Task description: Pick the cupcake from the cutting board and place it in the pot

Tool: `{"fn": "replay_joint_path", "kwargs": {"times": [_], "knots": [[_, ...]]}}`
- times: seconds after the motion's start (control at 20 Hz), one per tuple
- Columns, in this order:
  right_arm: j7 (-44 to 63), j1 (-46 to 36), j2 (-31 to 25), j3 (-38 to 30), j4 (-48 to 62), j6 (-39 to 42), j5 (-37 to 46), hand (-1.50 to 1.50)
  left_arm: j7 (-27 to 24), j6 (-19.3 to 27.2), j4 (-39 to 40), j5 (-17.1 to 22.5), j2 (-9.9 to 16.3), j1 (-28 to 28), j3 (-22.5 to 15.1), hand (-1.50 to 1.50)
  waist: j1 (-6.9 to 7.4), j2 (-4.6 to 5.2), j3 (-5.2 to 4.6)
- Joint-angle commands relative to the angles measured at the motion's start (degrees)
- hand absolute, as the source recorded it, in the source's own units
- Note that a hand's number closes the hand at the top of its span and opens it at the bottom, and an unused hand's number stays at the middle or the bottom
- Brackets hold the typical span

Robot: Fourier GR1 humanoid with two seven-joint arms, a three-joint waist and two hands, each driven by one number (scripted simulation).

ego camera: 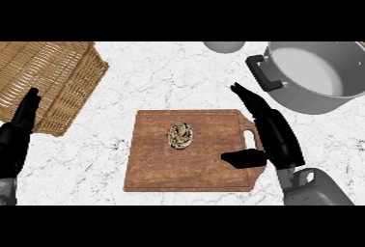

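The cutting board point(191, 150) lies flat on the white marbled desk point(171, 82), its handle slot toward the right side. The cupcake point(179, 135) sits on the board, a little above the board's middle and apart from every edge, with nothing touching it.

The right hand point(274, 135) hangs over the board's right edge, covering the handle end. Its fingers point(246, 96) are straight and stretched past the board's far right corner, pointing away from the robot, and its thumb point(242, 158) sticks out leftward over the board's surface. The hand is open and holds nothing; it is clearly to the right of the cupcake and apart from it.

The pot point(314, 77) stands beyond the board's far right corner, grey, with a pale inside and a dark side handle facing the board. Its mouth is uncovered.

To the left of the board, beyond its far left corner, stands a woven basket point(50, 79). The left hand point(18, 132) shows well left of the board at the view's edge, fingers straight and up, overlapping the basket's near side, open and resting.

Beyond the board's far edge, a small grey rounded object point(224, 46) shows partly at the view's top.
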Motion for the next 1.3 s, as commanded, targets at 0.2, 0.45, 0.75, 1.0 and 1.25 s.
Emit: {"fn": "replay_joint_path", "kwargs": {"times": [0.2,0.45,0.75,1.0,1.25], "knots": [[18.8,-16.0,3.7,4.0,5.0,18.8,-2.5,-1.50,2.1,-0.6,3.1,-0.8,-2.3,1.6,-2.4,0.00,1.40,1.35,-1.24],[29.6,-21.9,6.3,5.3,9.5,31.6,-8.1,-1.50,3.4,-1.4,0.7,0.1,-1.7,3.1,-1.6,0.00,1.65,1.09,-1.19],[35.2,-27.6,14.8,5.0,20.0,36.6,-12.4,-1.50,2.9,-1.2,2.1,-1.6,-3.4,2.5,-2.8,0.00,1.07,1.33,-1.08],[37.4,-31.5,16.1,3.7,22.4,40.5,-14.9,-1.50,4.1,1.1,2.0,-3.2,-5.4,3.2,-3.1,0.00,0.15,1.01,-1.05],[38.6,-35.2,18.4,4.8,28.4,40.0,-13.2,-1.50,2.5,-1.8,3.3,-2.0,-3.7,2.9,-1.1,0.00,0.13,1.09,-1.08]]}}
